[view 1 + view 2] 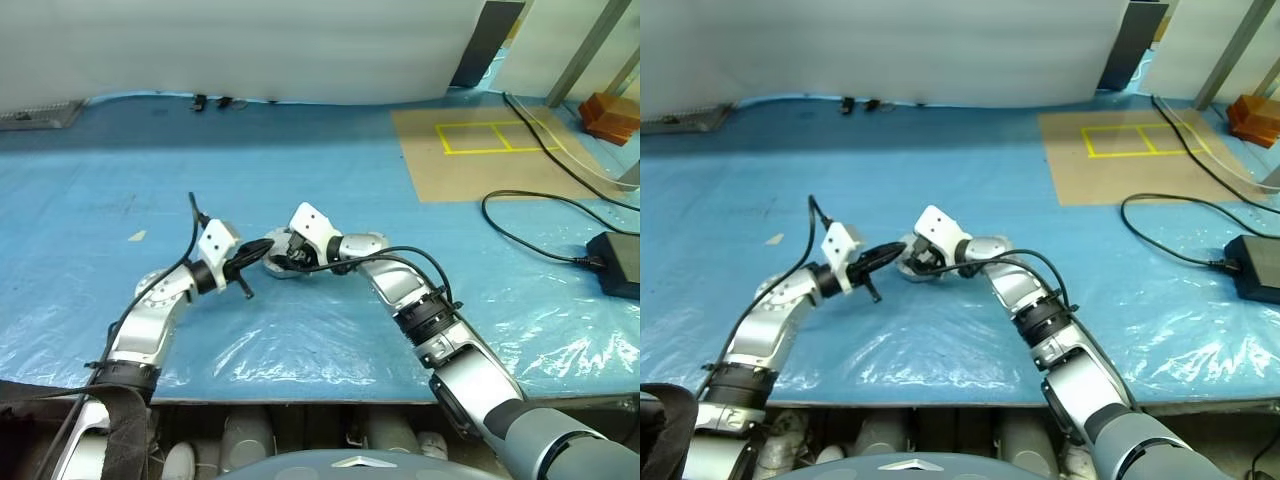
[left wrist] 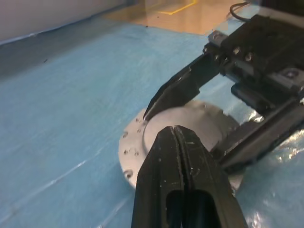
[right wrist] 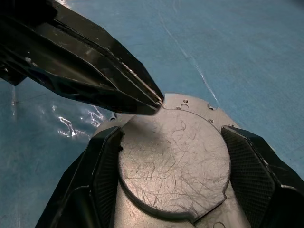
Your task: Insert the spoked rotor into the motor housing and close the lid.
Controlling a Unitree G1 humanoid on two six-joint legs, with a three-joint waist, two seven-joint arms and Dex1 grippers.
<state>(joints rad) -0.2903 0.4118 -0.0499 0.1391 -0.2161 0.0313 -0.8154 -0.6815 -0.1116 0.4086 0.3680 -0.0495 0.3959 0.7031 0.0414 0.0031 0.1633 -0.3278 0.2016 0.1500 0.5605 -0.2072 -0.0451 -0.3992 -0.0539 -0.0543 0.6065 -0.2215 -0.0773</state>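
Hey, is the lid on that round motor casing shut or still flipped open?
Shut: the lid lies flat on the casing, plain scratched face up, between the right gripper's fingers.

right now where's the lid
The lid lies shut on the motor housing, on the blue sheet near the middle of the head views, between the right claw's fingers, the shut left claw at its edge.

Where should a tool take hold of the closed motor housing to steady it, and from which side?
Grip the motor housing across its round outer rim, coming from above and slightly to the robot's right, as the right tool does now, one finger either side. The closed lid is flat and plain, offering no hold. The shut left tool sits at the opposite edge, so that side seems taken.
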